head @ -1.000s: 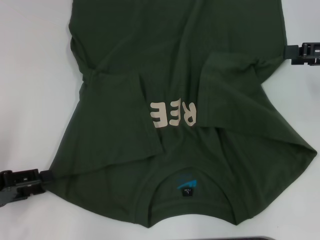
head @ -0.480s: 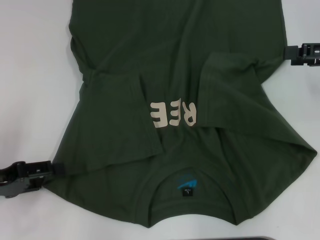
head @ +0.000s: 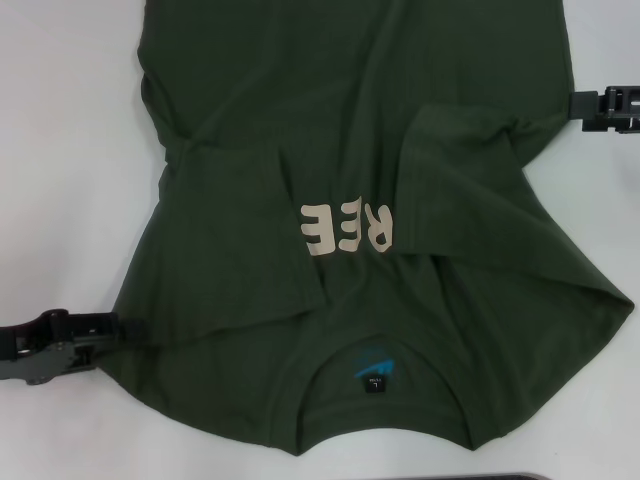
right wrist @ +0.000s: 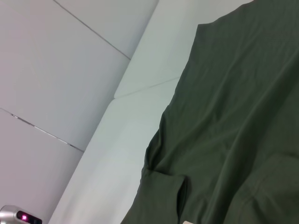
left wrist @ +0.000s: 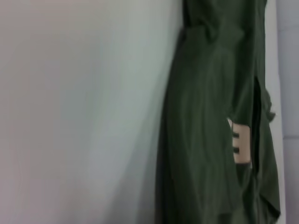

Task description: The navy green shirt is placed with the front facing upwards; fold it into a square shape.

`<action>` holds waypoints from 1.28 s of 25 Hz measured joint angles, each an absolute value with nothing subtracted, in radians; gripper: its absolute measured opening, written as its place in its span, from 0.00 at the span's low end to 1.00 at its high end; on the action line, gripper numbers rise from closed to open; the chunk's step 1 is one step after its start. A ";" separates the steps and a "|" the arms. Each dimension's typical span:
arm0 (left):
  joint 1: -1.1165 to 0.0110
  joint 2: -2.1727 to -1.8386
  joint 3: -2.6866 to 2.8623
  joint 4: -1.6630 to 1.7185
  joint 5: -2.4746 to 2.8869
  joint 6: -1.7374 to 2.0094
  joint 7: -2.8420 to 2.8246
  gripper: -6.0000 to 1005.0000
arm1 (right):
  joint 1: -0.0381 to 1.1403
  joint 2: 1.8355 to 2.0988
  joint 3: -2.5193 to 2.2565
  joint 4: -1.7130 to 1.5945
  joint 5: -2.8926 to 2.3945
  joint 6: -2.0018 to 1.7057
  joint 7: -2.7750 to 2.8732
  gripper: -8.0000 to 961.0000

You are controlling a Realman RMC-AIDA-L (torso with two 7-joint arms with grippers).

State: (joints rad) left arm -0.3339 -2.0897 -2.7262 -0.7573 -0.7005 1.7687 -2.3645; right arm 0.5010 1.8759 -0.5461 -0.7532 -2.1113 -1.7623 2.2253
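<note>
Two grippers at the cloth, only one of them displaced against the earlier pictures. Left gripper [head: 118, 325] now higher and further in toward the shirt than half a second ago, its black tip reaching the left edge of the navy green shirt [head: 350, 120], where before stood clear of the cloth on the white table [head: 60, 150]. Right gripper [head: 575, 103] in the same place as before, at the right border of the shirt, far side. Shirt itself unchanged in its lie.

About the left gripper: touching or just overlapping the hem of the folded shoulder part; whether spread or pressed together, cannot tell. About the right gripper: tip against the cloth edge, with creases in the fabric running toward it; spread or pressed together, also cannot tell.

Spread flat on the table, front upward, collar [head: 380, 430] nearest to the robot. Both short sleeves turned inward over the chest, right sleeve [head: 250, 230] covering the first letter, so only "REE" of the cream block letters [head: 348, 227] visible, upside down from the head view. Small blue and black neck label [head: 373, 368] inside the rounded collar. Dark olive cloth, matte and soft, with shallow wrinkles; table smooth and white.
</note>
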 joint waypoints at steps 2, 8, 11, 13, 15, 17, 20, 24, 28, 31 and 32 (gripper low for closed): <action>-0.339 -2.094 -2.705 -0.775 -0.696 1.781 -2.374 0.54 | 0.501 1.876 -0.546 -0.753 -2.110 -1.763 2.228 0.92; -0.343 -2.095 -2.685 -0.782 -0.692 1.779 -2.387 0.40 | 0.504 1.876 -0.544 -0.753 -2.109 -1.768 2.229 0.92; -0.337 -2.092 -2.688 -0.782 -0.695 1.781 -2.387 0.27 | 0.505 1.876 -0.544 -0.753 -2.110 -1.769 2.230 0.92; -0.335 -2.090 -2.689 -0.782 -0.699 1.782 -2.388 0.18 | 0.505 1.876 -0.544 -0.753 -2.111 -1.769 2.231 0.92; -0.333 -2.087 -2.694 -0.782 -0.700 1.782 -2.389 0.09 | 0.505 1.876 -0.544 -0.753 -2.111 -1.769 2.233 0.92; -0.334 -2.086 -2.697 -0.782 -0.700 1.782 -2.390 0.05 | 0.504 1.875 -0.545 -0.753 -2.112 -1.769 2.234 0.92; -0.338 -2.080 -2.699 -0.773 -0.700 1.786 -2.396 0.04 | 0.501 1.874 -0.546 -0.753 -2.114 -1.769 2.237 0.92; -0.340 -2.073 -2.700 -0.772 -0.702 1.801 -2.395 0.04 | 0.494 1.858 -0.555 -0.753 -2.160 -1.779 2.243 0.92; -0.342 -2.067 -2.701 -0.772 -0.702 1.809 -2.397 0.04 | 0.493 1.813 -0.551 -0.756 -2.292 -1.831 2.275 0.92; -0.348 -2.067 -2.701 -0.769 -0.702 1.801 -2.397 0.04 | 0.489 1.793 -0.545 -0.773 -2.379 -1.853 2.302 0.92; -0.351 -2.066 -2.701 -0.768 -0.702 1.796 -2.398 0.04 | 0.487 1.791 -0.545 -0.779 -2.408 -1.857 2.306 0.92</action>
State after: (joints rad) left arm -0.3510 -2.0664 -2.7014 -0.7683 -0.7021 1.7961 -2.3976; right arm 0.4874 1.7913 -0.5446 -0.7786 -2.4079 -1.8569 2.3061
